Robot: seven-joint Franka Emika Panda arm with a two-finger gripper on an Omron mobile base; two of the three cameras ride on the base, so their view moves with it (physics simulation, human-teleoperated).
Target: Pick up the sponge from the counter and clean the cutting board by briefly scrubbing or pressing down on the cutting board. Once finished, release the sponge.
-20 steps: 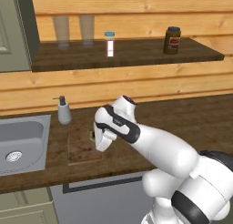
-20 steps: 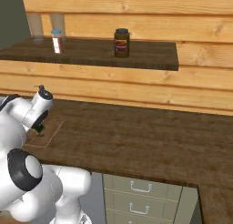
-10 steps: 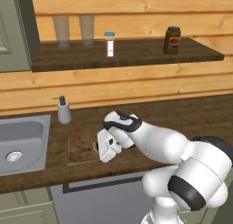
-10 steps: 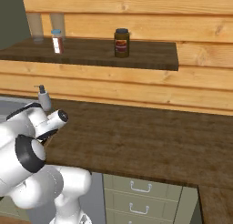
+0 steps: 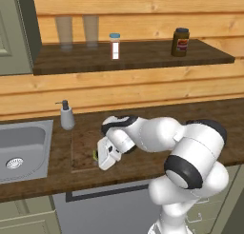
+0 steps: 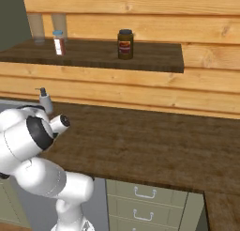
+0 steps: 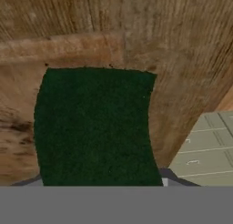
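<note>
A: Tool (image 5: 106,158) sits low over the cutting board (image 5: 85,145), at the board's front right part, seen from your left base camera. The white hand is bent down and toward the sink (image 5: 21,150).

B: Note the grip?

A: You get no clear look at the fingers. In the hand camera the sponge (image 7: 95,127) takes up the middle of the frame, dark green face toward the lens, running right down to the bottom edge where the tips would be. Whether the tool is clenched on it, I cannot tell.

B: Where is the sponge otherwise?

A: From the left base camera you see only a small green sliver (image 5: 95,155) just beside the hand's left edge, over the board. In the hand camera the paler mottled board (image 7: 20,104) lies behind and to the left of the sponge, with its light edge line above; the darker streaked worktop (image 7: 182,45) runs above and to the right.

B: Surroundings?

A: Soap dispenser (image 5: 66,116) stands on the worktop (image 5: 209,119) behind the board's left corner, apart from it. On the wall shelf (image 5: 143,54) you have two glasses (image 5: 64,32), a small white bottle (image 5: 114,45) and a dark jar (image 5: 180,42). From the right base camera the arm's elbow (image 6: 33,134) hides the board; the dispenser (image 6: 45,100) shows behind it.
</note>
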